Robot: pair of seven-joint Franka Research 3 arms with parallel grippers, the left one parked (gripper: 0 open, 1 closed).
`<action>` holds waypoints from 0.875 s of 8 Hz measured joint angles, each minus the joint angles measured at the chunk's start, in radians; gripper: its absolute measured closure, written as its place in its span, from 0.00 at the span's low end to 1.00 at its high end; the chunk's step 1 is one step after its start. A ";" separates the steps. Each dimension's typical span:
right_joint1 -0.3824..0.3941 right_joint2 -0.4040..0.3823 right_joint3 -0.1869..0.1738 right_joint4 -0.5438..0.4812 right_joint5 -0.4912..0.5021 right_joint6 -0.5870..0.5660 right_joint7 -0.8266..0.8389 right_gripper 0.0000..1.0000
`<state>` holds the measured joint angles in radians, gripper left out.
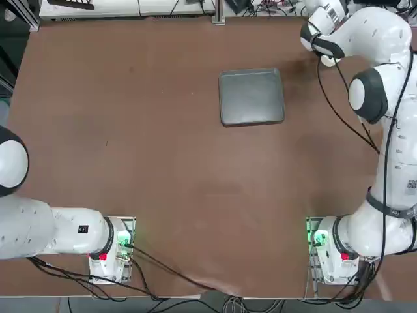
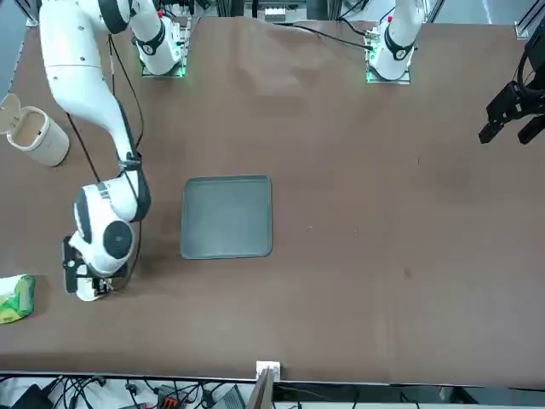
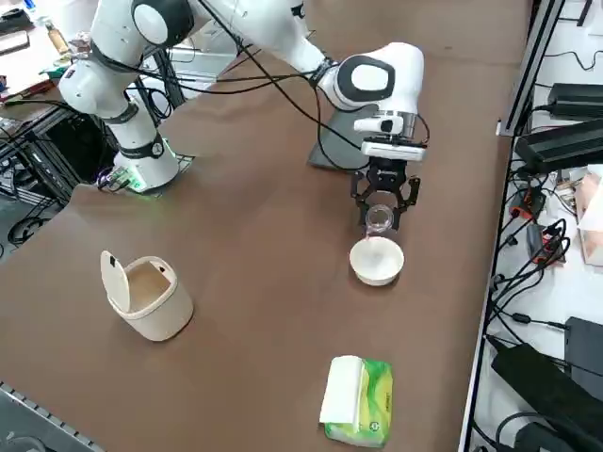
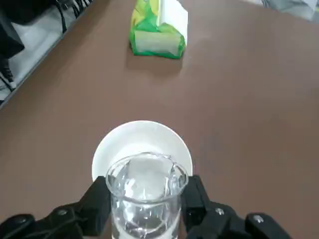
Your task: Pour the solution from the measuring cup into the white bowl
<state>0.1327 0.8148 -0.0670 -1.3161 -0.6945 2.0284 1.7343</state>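
While the right gripper (image 4: pixel 145 211) clamps the measuring cup (image 4: pixel 144 194), the white bowl (image 4: pixel 142 144) sits below.

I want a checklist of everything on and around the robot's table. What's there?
Surface: brown table, no spills seen.
Job's things: measuring cup tilted over the white bowl.
Clutter: grey tray, off-white container with its lid open, green packet.
Grippers: right gripper shut on the measuring cup, just above the bowl.
Cables: black cable along the right arm; more cables off the table edge.
Surroundings: benches with equipment; no people seen.
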 joint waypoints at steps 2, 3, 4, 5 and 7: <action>-0.031 -0.002 0.000 0.039 0.131 0.005 -0.095 0.26; -0.040 -0.002 0.000 0.059 0.179 0.005 -0.144 0.26; -0.047 -0.002 0.000 0.072 0.204 0.005 -0.191 0.26; -0.054 -0.002 0.000 0.075 0.229 0.005 -0.239 0.26; -0.079 -0.002 0.000 0.076 0.322 0.009 -0.354 0.26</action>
<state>0.0542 0.8125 -0.0671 -1.2406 -0.3723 2.0374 1.3805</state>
